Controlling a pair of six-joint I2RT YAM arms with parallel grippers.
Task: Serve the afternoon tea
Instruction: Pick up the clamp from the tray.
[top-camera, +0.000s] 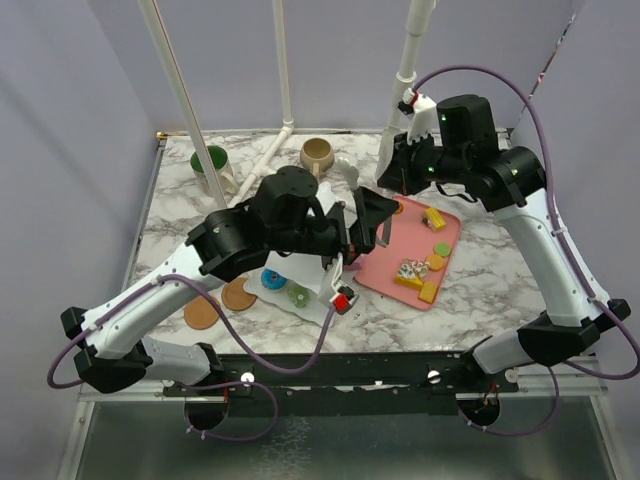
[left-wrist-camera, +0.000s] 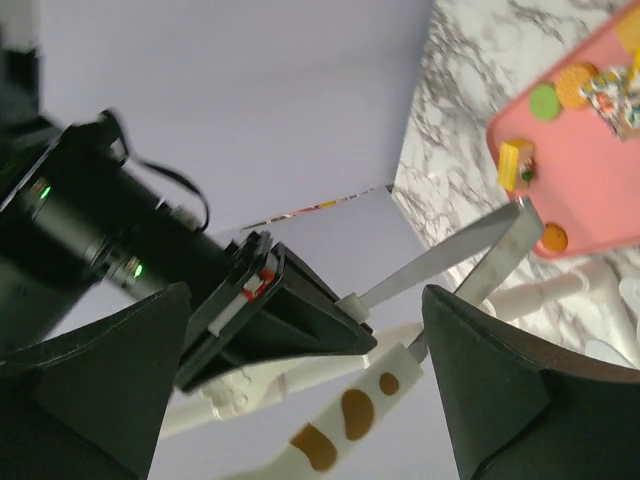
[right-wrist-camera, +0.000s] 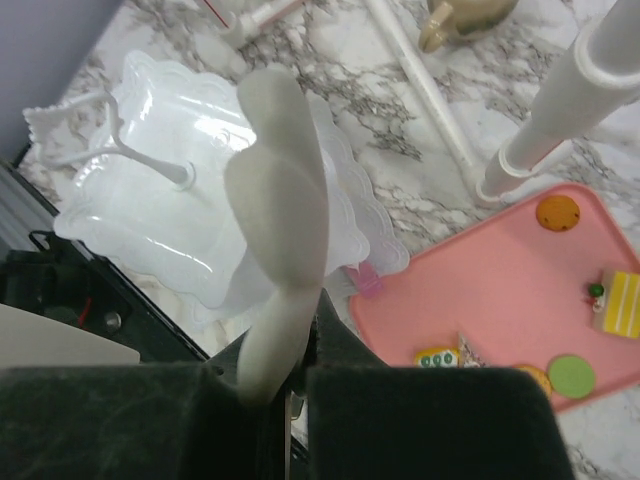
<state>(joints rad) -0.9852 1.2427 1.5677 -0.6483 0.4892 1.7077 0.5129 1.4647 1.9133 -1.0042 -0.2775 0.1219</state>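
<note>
Left gripper (left-wrist-camera: 300, 395): jaws spread wide, grasping nothing, poised by the left edge of the pink tray (top-camera: 410, 240).

Right gripper (right-wrist-camera: 275, 400): clamped on the tongs (left-wrist-camera: 508, 255).

Three-tier stand (right-wrist-camera: 150, 230): centre table, just beside the tray. Its lowest plate carries a blue donut (top-camera: 271, 279) and a green pastry (top-camera: 297, 294).

Tray contents: yellow cake slice (top-camera: 434, 218), green macaron (top-camera: 441, 248), and further pieces, possibly cookies.

Green-lined mug (top-camera: 211, 163) and tan mug (top-camera: 318, 155): far side of the table.

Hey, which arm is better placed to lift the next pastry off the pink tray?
Probably right. The right gripper is shut on the tongs, whose metal bend hangs in the air, well above the pink tray. The left gripper has open, empty jaws and no tool.
</note>
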